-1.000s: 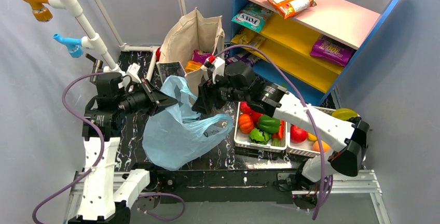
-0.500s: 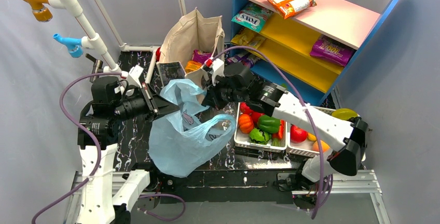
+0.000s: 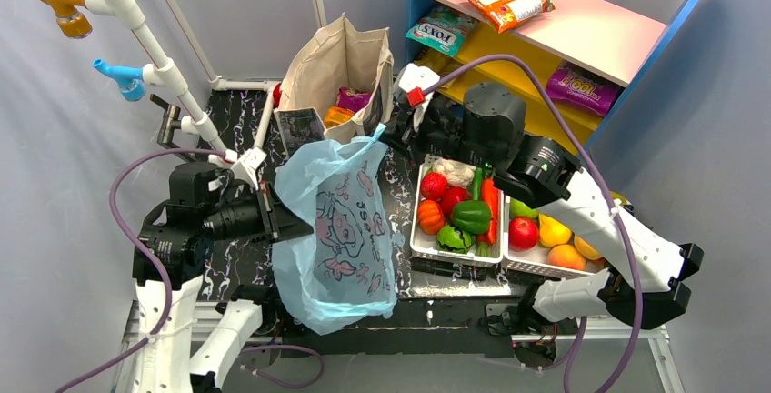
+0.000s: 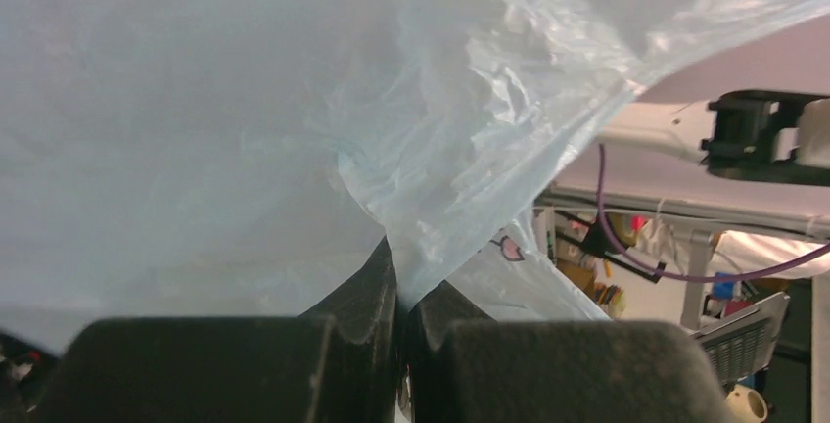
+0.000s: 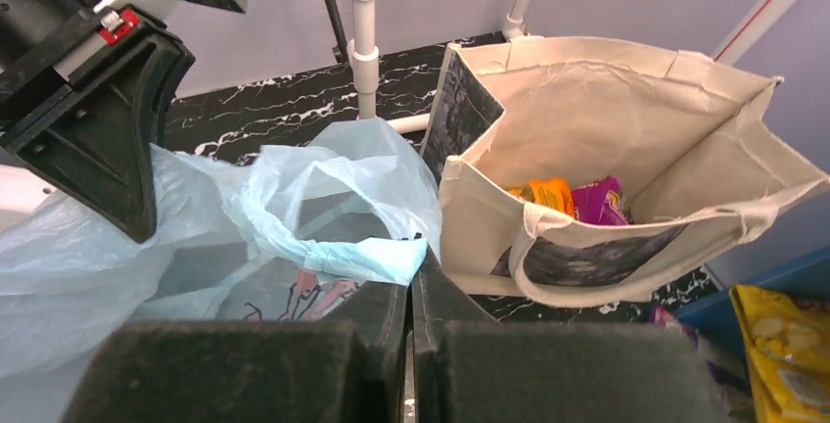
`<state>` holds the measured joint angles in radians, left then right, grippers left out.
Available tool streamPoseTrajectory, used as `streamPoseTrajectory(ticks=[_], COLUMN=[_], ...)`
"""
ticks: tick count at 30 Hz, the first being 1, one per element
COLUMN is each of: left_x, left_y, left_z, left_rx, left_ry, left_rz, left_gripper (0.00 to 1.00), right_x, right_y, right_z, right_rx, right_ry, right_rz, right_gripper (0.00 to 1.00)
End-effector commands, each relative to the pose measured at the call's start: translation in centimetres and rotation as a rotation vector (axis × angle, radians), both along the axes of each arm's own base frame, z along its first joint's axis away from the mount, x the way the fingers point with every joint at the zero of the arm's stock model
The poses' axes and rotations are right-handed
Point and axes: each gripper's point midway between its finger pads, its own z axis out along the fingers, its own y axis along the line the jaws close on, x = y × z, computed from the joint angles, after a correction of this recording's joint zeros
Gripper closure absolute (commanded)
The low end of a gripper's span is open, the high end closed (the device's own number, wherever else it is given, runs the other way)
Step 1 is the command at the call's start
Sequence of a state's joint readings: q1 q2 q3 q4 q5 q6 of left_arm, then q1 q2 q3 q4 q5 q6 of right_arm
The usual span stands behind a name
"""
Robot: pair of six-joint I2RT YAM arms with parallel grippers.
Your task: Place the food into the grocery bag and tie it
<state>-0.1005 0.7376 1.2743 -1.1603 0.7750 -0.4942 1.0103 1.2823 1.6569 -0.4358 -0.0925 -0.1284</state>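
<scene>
Left gripper [image 3: 289,226] and right gripper [image 3: 393,135] each pinch the bag [image 3: 341,229] rim, holding it stretched between them, seemingly to open it for food [image 3: 471,217].

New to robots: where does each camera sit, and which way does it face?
Top external: above and behind, facing down on the black marbled table; both arms show, left gripper and right gripper holding the light-blue plastic bag.
Left wrist: on the left arm, facing along its shut fingers into the bag.
Right wrist: on the right arm, facing the beige canvas tote past its fingers.
Shared: the bag, in all three.
</scene>
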Motion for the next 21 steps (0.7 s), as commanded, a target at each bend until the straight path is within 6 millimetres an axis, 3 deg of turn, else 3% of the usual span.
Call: streamPoseTrajectory(ticks=[1,6,8,10,12,16,21], left_x=[-1.5,-0.8,0.1,1.0,1.7,2.4,2.8], left_y=[0.7,1.9,2.1,1.7,1.6,1.6,1.5], left_z=[-2.6,-3.3,-3.1,-2.3,-1.9,-2.0,-2.5], left_rx=[0.102,0.186,0.201,0.184,0.176,0.186,0.184], left_ry=[0.041,0.054,0.069,0.060,0.049,0.049,0.064], left_rz=[-0.039,0.015,0.046,0.049,0.058,0.059,0.062], left_gripper=[1.00,1.00,1.00,1.00,1.00,1.00,1.00], right_x=[0.0,1.1,1.7,1.7,1.5,1.9,0.2], right_y=[1.3,1.8,1.6,1.1,0.5,-1.8,-5.4], right_z=[1.7,0.5,-0.5,-1.7,-2.5,-4.5,-6.4], right_rx=[0.010,-0.007,-0.031,-0.062,-0.083,-0.133,-0.157], right_ry=[-0.109,-0.079,-0.045,0.002,0.044,0.126,0.250], right_rz=[0.064,0.022,-0.022,-0.046,-0.061,-0.176,-0.223], right_gripper=[0.99,0.99,0.85,0.62,0.49,0.34,0.29])
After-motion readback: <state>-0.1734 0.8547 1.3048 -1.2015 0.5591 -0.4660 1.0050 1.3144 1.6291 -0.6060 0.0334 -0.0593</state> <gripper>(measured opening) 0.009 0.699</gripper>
